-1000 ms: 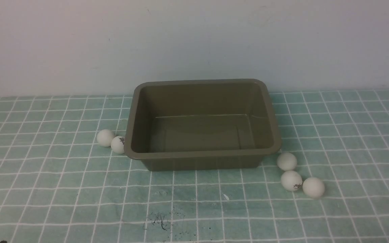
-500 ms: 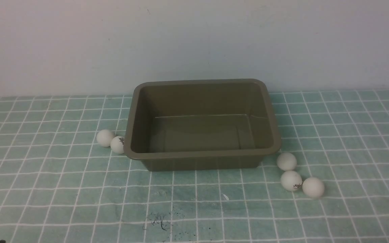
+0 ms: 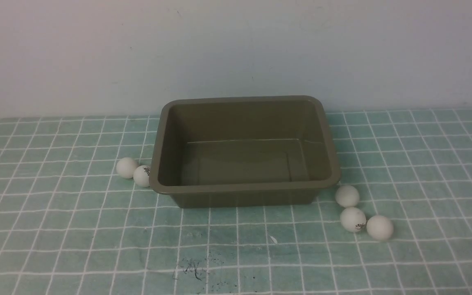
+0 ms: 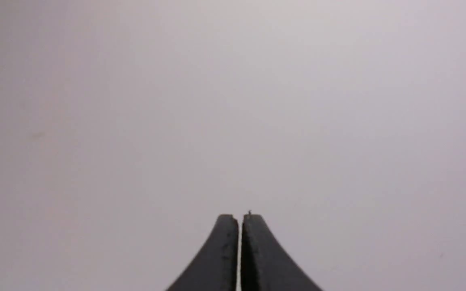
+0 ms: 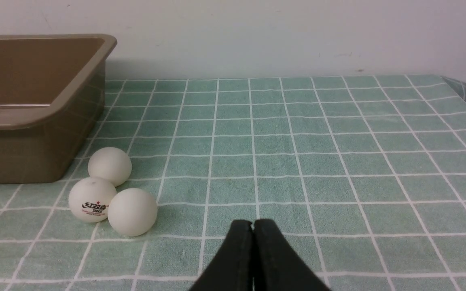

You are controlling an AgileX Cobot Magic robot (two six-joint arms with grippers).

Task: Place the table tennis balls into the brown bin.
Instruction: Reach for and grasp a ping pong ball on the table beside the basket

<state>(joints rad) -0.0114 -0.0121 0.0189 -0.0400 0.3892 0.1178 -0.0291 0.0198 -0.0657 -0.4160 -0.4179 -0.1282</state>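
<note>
The brown bin (image 3: 244, 190) stands empty in the middle of the cloth. Two table tennis balls (image 3: 126, 168) (image 3: 141, 176) lie touching each other by its left front corner. Three more balls (image 3: 347, 196) (image 3: 352, 219) (image 3: 380, 227) cluster off its right front corner; in the right wrist view the bin (image 5: 34, 117) and those balls (image 5: 109, 166) (image 5: 92, 199) (image 5: 132, 211) show too. My right gripper (image 5: 253, 223) is shut and empty, held well above the cloth. My left gripper (image 4: 239, 217) is shut, facing only a blank wall. Neither gripper shows in the front view.
A green checked cloth (image 3: 236, 254) covers the table up to a pale wall (image 3: 236, 49). The cloth's far right corner (image 5: 465, 87) shows in the right wrist view. Dark smudges (image 3: 195, 268) mark the cloth near the front.
A dark bit of the left arm at the bottom left corner of the front view has dropped out of sight. Balls and bin stay put.
</note>
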